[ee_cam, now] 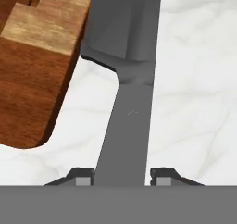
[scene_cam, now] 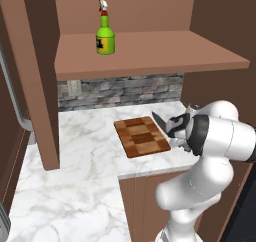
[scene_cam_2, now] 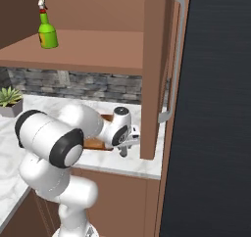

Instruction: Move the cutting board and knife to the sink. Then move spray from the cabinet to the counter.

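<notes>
The checkered wooden cutting board (scene_cam: 142, 136) (ee_cam: 37, 56) lies on the white marble counter (scene_cam: 85, 136) (ee_cam: 194, 102). The dark grey knife (scene_cam: 159, 122) (ee_cam: 127, 102) runs along the board's right edge, blade pointing to the back wall. My gripper (scene_cam: 176, 131) (scene_cam_2: 125, 145) (ee_cam: 122, 174) is down at the knife's handle, and the jaws press on both sides of it. Whether the knife is off the counter I cannot tell. The green spray (scene_cam: 105, 36) (scene_cam_2: 47, 33) stands upright on the shelf of the brown cabinet (scene_cam: 150, 56) (scene_cam_2: 83, 52). The sink is out of view.
A grey stone backsplash (scene_cam: 120, 88) runs behind the counter. A wooden upright (scene_cam: 40, 86) stands at its left. A tall cabinet door with a metal handle (scene_cam_2: 171, 59) and a dark panel (scene_cam_2: 220, 108) close the right side. A potted plant (scene_cam_2: 9, 99) sits far left.
</notes>
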### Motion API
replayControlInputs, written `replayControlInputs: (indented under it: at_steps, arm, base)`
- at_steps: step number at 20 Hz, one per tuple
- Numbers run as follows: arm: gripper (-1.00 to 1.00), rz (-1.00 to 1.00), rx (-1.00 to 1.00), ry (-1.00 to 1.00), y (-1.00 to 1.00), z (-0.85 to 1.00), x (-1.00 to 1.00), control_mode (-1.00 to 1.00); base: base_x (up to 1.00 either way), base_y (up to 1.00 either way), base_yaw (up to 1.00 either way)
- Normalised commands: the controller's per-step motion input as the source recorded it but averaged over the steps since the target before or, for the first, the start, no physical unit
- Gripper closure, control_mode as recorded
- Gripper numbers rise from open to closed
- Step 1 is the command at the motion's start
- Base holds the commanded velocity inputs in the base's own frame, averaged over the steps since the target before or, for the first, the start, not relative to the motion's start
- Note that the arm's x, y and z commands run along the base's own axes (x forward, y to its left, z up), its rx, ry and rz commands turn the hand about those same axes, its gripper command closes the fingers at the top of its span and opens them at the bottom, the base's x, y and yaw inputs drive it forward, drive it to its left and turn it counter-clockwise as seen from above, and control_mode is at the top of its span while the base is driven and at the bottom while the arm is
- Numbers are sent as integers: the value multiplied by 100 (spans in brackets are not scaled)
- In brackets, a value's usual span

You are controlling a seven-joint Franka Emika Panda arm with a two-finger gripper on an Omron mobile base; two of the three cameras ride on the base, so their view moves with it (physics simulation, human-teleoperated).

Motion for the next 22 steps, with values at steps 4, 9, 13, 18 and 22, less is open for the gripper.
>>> replayControlInputs:
  at_steps: [4, 9, 13, 18, 22]
  arm:
    - [100, 0, 0, -5, 0, 60, -15, -100]
    - [100, -5, -5, 0, 8, 58, -21, -100]
    - [100, -1, -1, -1, 2, 72, -31, -100]
    - [100, 0, 0, 0, 0, 46, -68, -100]
    - [100, 0, 0, 0, 2, 36, -81, -100]
  base:
    - [0, 0, 0]
    - [0, 0, 0]
    - [0, 0, 0]
    - [0, 0, 0]
    - [0, 0, 0]
